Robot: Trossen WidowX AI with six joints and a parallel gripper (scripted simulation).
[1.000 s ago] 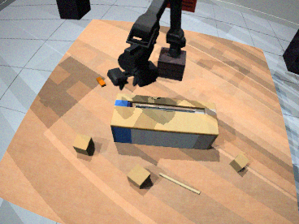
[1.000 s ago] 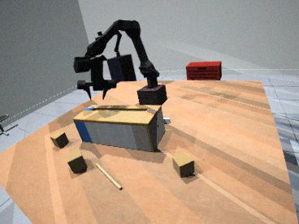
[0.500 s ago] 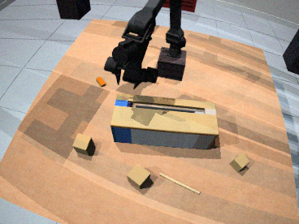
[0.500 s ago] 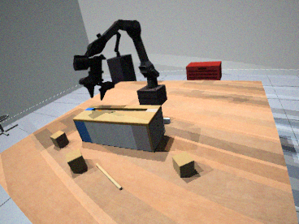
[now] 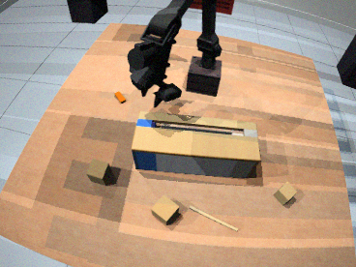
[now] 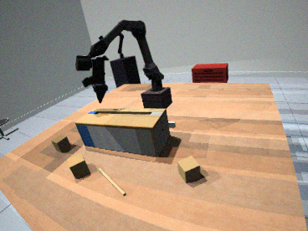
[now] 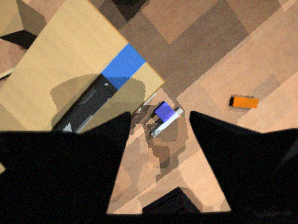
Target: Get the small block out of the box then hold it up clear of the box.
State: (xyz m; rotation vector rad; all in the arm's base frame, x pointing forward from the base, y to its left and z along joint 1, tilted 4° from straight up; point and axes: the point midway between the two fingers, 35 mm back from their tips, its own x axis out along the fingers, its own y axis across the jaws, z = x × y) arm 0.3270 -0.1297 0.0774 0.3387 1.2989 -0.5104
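Item: small orange block, seen at upper left of the top view on the wooden plank surface, well apart from the box.

Item: black parallel-jaw tool, centre frame, partly open, nothing held; it hangs above a small blue block lying on the surface just beside the tan clear-fronted box, judged poised for pickup.

Item: grey tiled floor, at the edges.

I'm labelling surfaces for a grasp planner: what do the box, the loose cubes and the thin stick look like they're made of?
Box: matte tan top like cardboard or wood, grey see-through front like plastic; blue end. Cubes: flat dull tan, perhaps wood or cardboard. Stick: pale, plain, possibly wood. No grain shows, so all uncertain.
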